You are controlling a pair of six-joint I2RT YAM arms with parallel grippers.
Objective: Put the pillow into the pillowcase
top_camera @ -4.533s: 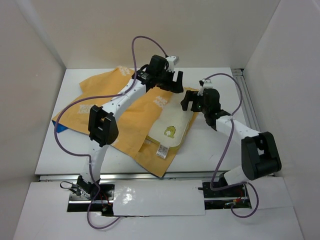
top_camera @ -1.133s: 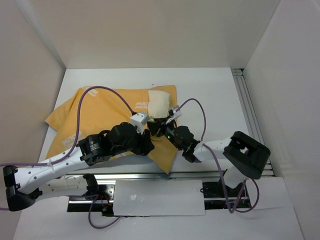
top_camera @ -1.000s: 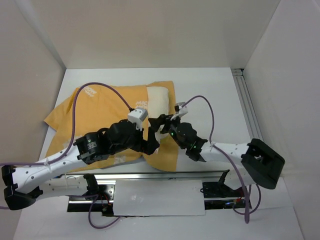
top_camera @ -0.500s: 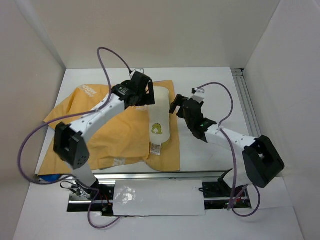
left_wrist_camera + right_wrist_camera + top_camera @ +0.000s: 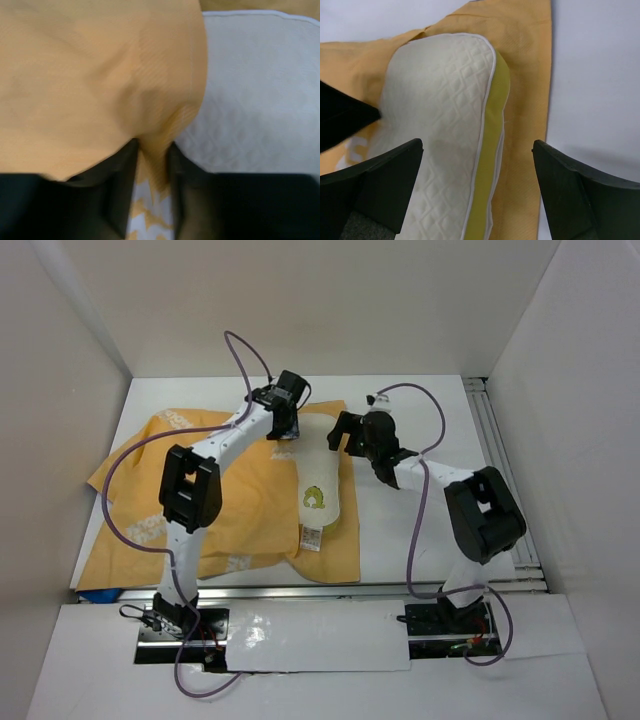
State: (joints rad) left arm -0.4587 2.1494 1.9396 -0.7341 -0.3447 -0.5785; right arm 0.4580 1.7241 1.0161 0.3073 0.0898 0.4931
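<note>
Pillowcase: mustard-orange sleeve spread flat over the left and middle of the white table, white lettering up (a scrap of blue shows at its near left corner).
Pillow: cream quilted cushion lying lengthwise on the right part of the pillowcase. Orange cloth shows under it along its right side, and the top layer laps over its left edge.
Pillow marks: small yellow mark toward the near end, a white label below that.
Left gripper: at the far edge of the pillowcase, just left of the pillow's far end. Its fingers stand close together with a fold of the orange cloth pinched between them.
Right gripper: spread wide and gripping nothing, hanging over the pillow's far right corner. The wrist view shows the quilted face and the pillow's yellow side band between its fingers.
Arms: both reach toward the far middle of the table, heads near each other on either side of the pillow's far end.
</note>
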